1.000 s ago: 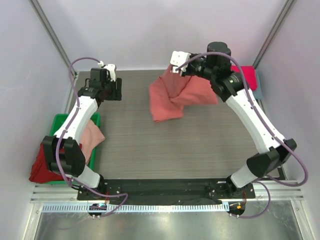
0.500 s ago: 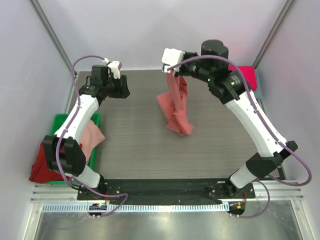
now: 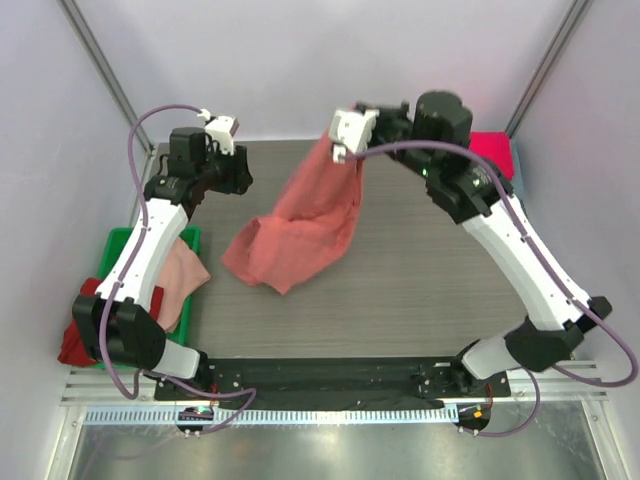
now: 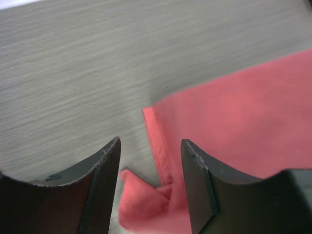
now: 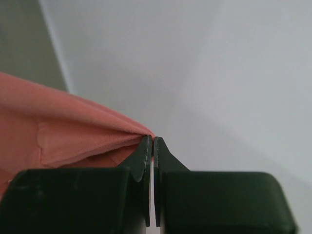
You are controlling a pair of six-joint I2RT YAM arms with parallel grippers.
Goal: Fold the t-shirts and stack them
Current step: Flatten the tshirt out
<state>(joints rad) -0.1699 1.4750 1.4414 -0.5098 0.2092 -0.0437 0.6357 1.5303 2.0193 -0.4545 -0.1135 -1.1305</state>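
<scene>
Pinching the salmon t-shirt in your right tool, steer your spread left tool onto its loose corner.

A shirt hangs from my right claw at the far middle of the table and spreads left toward my left claw, more shirts lie in the bin near left, and another shirt lies far right.

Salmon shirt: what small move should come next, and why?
Probably lower the left gripper onto the salmon shirt edge beneath it and close: its jaws stand open there, while the right gripper alone holds it up, leaving the cloth sagging.
</scene>
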